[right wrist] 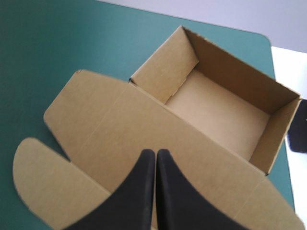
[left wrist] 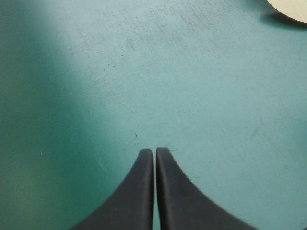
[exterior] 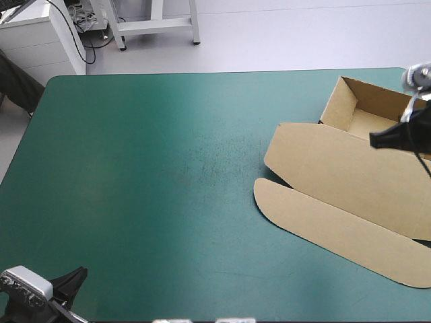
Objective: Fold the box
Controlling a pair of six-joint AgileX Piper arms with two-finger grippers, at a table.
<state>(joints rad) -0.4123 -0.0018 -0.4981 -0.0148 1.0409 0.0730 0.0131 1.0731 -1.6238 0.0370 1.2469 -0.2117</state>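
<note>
Okay, quick pass. Your box [exterior: 350, 171] sat at the bench's [exterior: 148, 168] 3 o'clock side and ran off the right edge in the high view. The tray [exterior: 366, 123] was at about 2 o'clock, close to the far right corner, with its walls raised and its top open. The lid [exterior: 316, 158] lay flat on the teal-green cover, spreading from the tray toward 7 o'clock. A long flap [exterior: 337, 229] with a rounded end lay flat beyond the lid, at roughly 4 o'clock on the bench.

Your right fingers [exterior: 385, 138] were pressed together into one point and clamped on nothing. They hung over the line where the lid met the tray, tip aimed toward 9 o'clock. They didn't touch the board. From the right wrist, the right fingers [right wrist: 147, 163] met in a single arch above the lid, with the tray [right wrist: 216, 115] ahead of them and the flap [right wrist: 43, 177] off to one side.

Your left fingers [exterior: 71, 279] were at 7 o'clock, by the bench's near left corner, well apart from the box. From the left wrist, the left fingers [left wrist: 147, 163] were together too, with only a hairline slit between them, and they held nothing. Bare bench [left wrist: 192, 86] lay under and ahead of them. A pale rounded bit of the flap [left wrist: 292, 5] showed far ahead, off to the side.
</note>
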